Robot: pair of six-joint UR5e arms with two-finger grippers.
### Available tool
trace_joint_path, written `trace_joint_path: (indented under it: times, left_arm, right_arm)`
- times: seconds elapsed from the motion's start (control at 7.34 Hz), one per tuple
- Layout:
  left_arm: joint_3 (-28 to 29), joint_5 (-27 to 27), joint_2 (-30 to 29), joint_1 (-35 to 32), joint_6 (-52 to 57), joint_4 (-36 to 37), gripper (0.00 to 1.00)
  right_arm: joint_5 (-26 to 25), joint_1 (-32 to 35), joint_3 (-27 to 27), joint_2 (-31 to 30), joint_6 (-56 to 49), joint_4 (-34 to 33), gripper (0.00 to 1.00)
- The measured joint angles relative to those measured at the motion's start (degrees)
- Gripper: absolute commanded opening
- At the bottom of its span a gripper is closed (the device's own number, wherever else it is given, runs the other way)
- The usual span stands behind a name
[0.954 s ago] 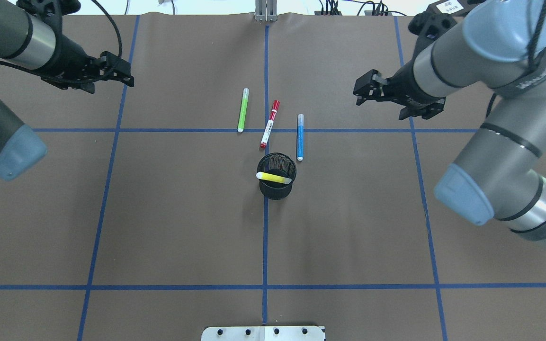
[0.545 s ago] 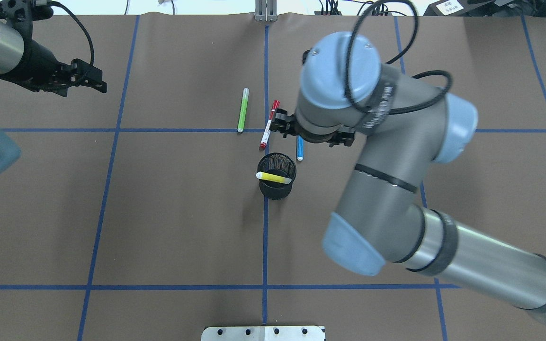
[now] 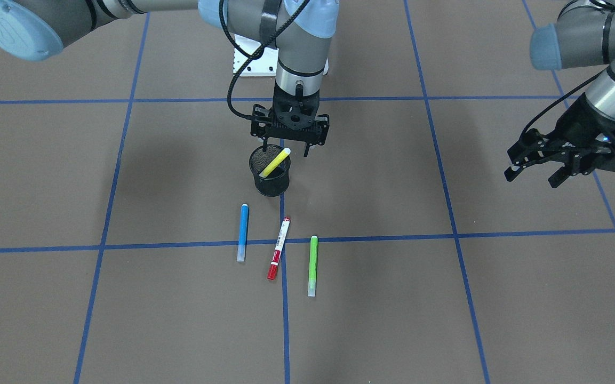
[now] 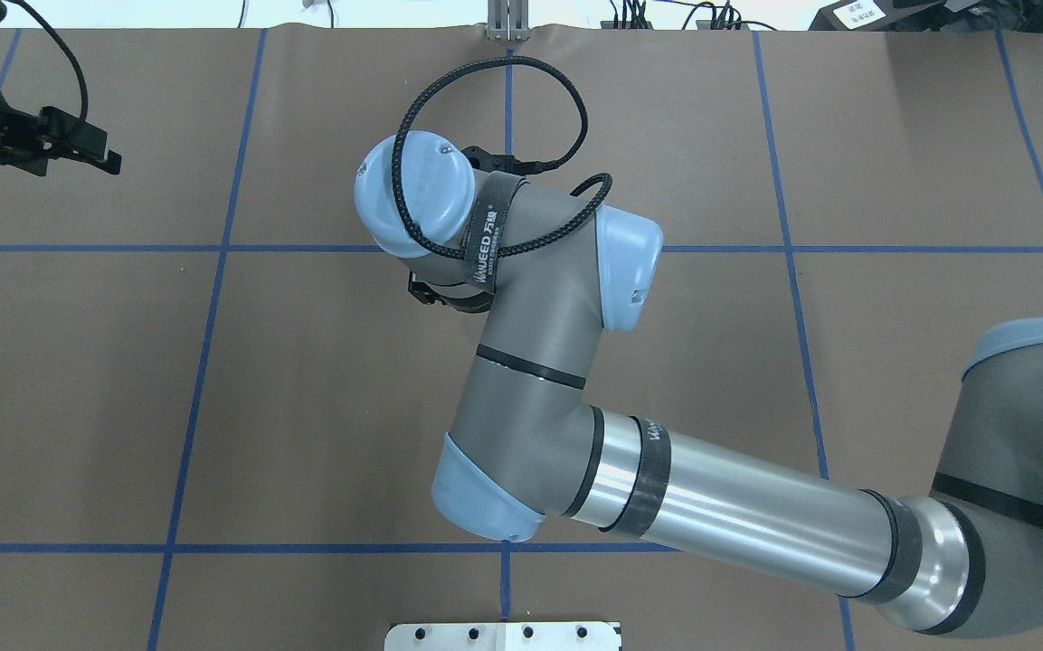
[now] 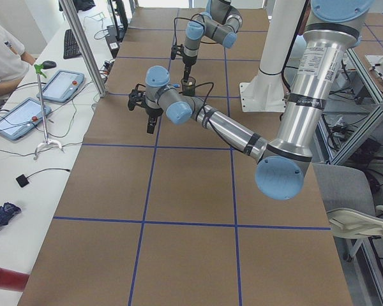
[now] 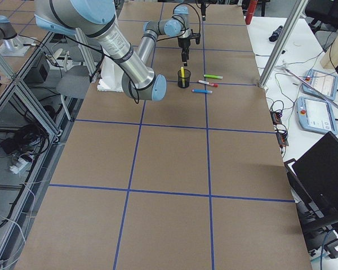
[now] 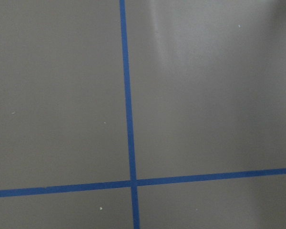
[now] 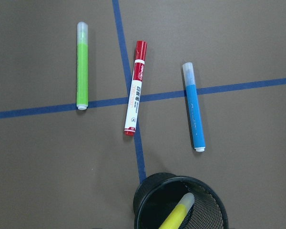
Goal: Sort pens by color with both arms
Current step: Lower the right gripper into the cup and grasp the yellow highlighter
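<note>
Front-facing view, from its left side: the right arm (image 3: 296, 48) comes in from the top and points the right gripper (image 3: 285, 151) straight down, just above the black mesh cup (image 3: 271, 184). Its two fingers are spread wide and hold nothing. The yellow pen (image 3: 275, 162) leans inside that cup, its pale tip over the rim. Nearer the camera, on the brown table (image 3: 446, 320), three pens lie side by side without touching. First is the blue pen (image 3: 243, 232), then the white pen with red caps (image 3: 279, 248), slightly tilted; both cross a blue tape line (image 3: 392, 237). Next is the green pen (image 3: 313, 265). At the right edge the left gripper (image 3: 531, 176) hangs over bare table with its fingers parted and empty, well apart from every pen.
</note>
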Motion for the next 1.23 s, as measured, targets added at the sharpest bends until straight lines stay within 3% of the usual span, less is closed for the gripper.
trace_joint_path:
  times: [0.54,0.82,1.23]
  left_arm:
    - [0.0,-1.0,0.3,-1.0,0.8,0.0,0.99]
    - [0.0,-1.0,0.3,-1.0,0.8,0.0,0.99]
    - [0.0,-1.0,0.4,-1.3,0.8,0.0,0.99]
  right_arm:
    - [0.0,-1.5,-2.2,0.4,-5.6,0.0,0.49]
    - [0.0,-1.5,-2.3,0.2,-6.4,-0.1,0.47]
    - [0.0,-1.6,-2.3,0.3,-7.1,-0.2,0.31]
